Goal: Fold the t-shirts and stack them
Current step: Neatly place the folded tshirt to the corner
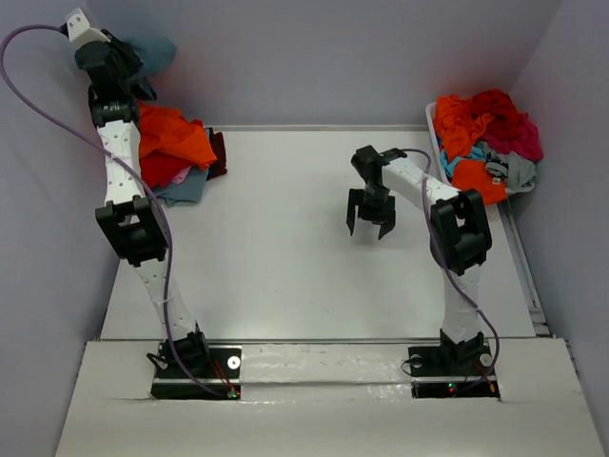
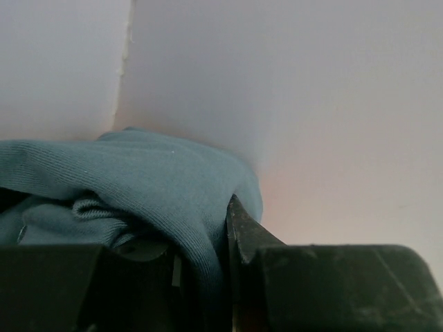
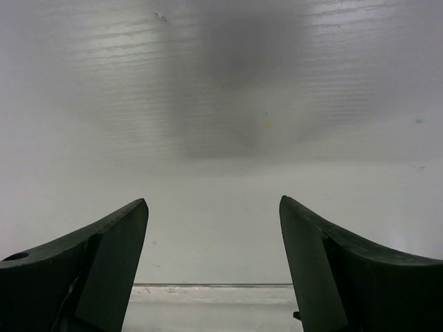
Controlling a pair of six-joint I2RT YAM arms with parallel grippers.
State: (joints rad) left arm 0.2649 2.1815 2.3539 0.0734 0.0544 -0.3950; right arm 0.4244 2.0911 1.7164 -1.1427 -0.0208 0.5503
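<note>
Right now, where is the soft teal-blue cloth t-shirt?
The teal-blue t-shirt is in the far left corner of the top view, pinched in the left hand, above the heap of orange and red shirts.

raised t-shirt (image 2: 138, 187): teal, fine ribbed | left pile (image 1: 176, 143): orange, red, grey | table (image 1: 285, 267): white | right gripper (image 3: 214, 199): black

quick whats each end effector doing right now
left end effector: closed on the blue t-shirt
right end effector: open, holding nothing
</note>
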